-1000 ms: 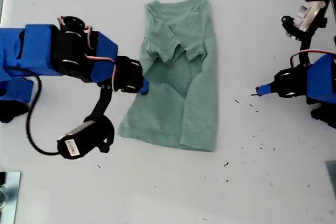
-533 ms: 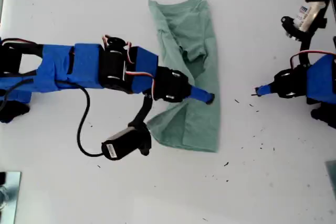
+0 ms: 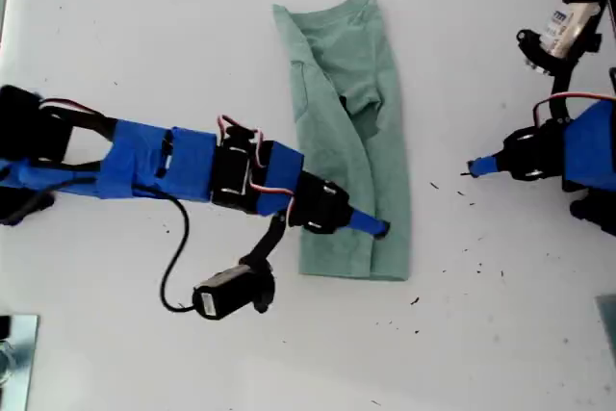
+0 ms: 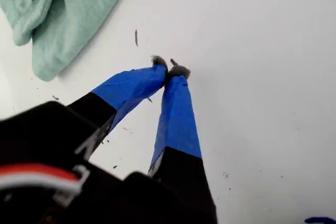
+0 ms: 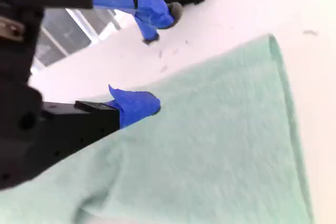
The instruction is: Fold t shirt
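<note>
On the smooth white table (image 3: 144,45), a narrow folded soft heathered t shirt (image 3: 380,122), second claw (image 3: 378,229) pinching it; first claw (image 4: 169,68) pinched empty.

Bright, even light (wrist views soft)

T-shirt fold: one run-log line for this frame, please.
t shirt: lengthwise fold, flat on table | second gripper: over shirt's lower part, jaw state unclear | first gripper: shut, empty, off the cloth

Looks like a robotics lab bench: bare white surface (image 3: 192,36), two taped hobby arms, exposed cables.
</note>
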Tool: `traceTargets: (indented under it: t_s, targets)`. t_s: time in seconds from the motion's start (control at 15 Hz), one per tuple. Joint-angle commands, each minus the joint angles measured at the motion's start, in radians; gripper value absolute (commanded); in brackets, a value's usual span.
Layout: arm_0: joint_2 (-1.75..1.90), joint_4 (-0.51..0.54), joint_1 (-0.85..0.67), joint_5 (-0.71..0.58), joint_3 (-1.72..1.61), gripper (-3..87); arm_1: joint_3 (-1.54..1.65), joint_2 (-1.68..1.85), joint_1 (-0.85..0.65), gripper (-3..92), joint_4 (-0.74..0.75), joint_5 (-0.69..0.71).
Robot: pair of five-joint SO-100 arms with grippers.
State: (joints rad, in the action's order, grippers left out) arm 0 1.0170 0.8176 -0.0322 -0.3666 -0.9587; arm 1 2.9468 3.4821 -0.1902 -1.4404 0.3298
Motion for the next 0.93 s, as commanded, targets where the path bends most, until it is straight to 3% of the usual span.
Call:
traceTargets:
  t_s: [0.0,0.13,0.2,0.33,0.53,0.87]
  targets:
    - [0.425,0.199,-0.02,-0.031,-0.008,16.2,-0.011,0.006,0.012,2.3,-0.006,-0.011]
    - [0.727,0.344,-0.117,0.034,-0.383,4.8,-0.017,0.006,0.011,2.3,-0.006,-0.008]
    - [0.939,0.273,-0.156,0.069,-0.733,0.1,-0.017,0.006,0.006,2.3,-0.006,-0.005]
    - [1.313,0.158,-0.179,0.196,-1.315,-0.2,-0.014,0.006,0.006,2.3,-0.006,-0.006]
    - [1.663,-0.051,-0.127,0.379,-1.896,-0.2,-0.005,0.006,0.006,2.3,-0.006,-0.009]
    - [1.865,-0.032,-0.15,0.489,-2.166,-0.2,0.025,0.003,0.006,2.3,-0.008,-0.04]
